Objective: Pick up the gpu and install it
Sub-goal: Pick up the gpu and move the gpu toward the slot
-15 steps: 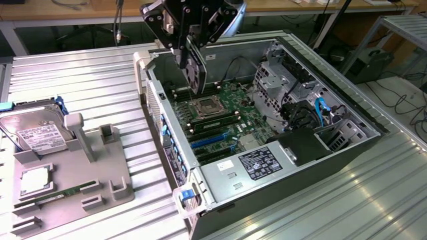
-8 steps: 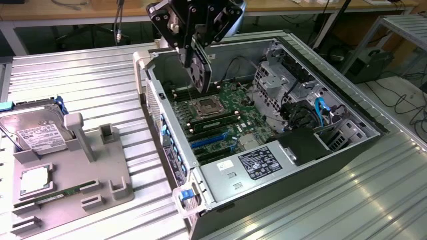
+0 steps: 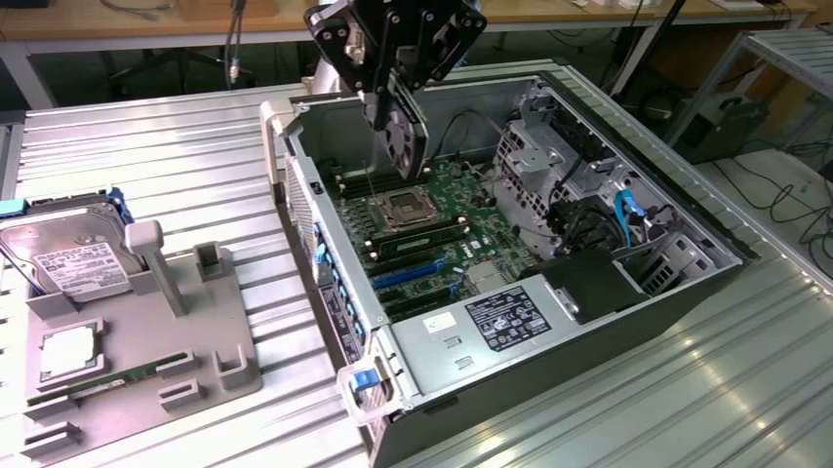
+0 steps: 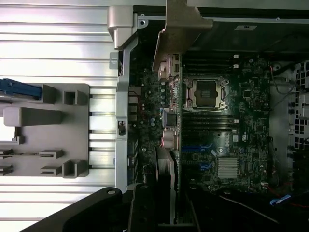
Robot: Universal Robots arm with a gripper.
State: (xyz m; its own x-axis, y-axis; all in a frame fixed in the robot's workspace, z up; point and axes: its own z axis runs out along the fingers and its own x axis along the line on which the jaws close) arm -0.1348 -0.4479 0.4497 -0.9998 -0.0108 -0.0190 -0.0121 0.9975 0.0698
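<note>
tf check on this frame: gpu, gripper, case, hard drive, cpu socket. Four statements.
1. The gripper holds the gpu on edge above the open computer case. True.
2. The gpu is seated in a blue slot. False: it hangs in the gripper over the motherboard.
3. The hard drive sits on the gray fixture, outside the case. True.
4. A cooler covers the CPU socket. False: the CPU socket is uncovered.
</note>
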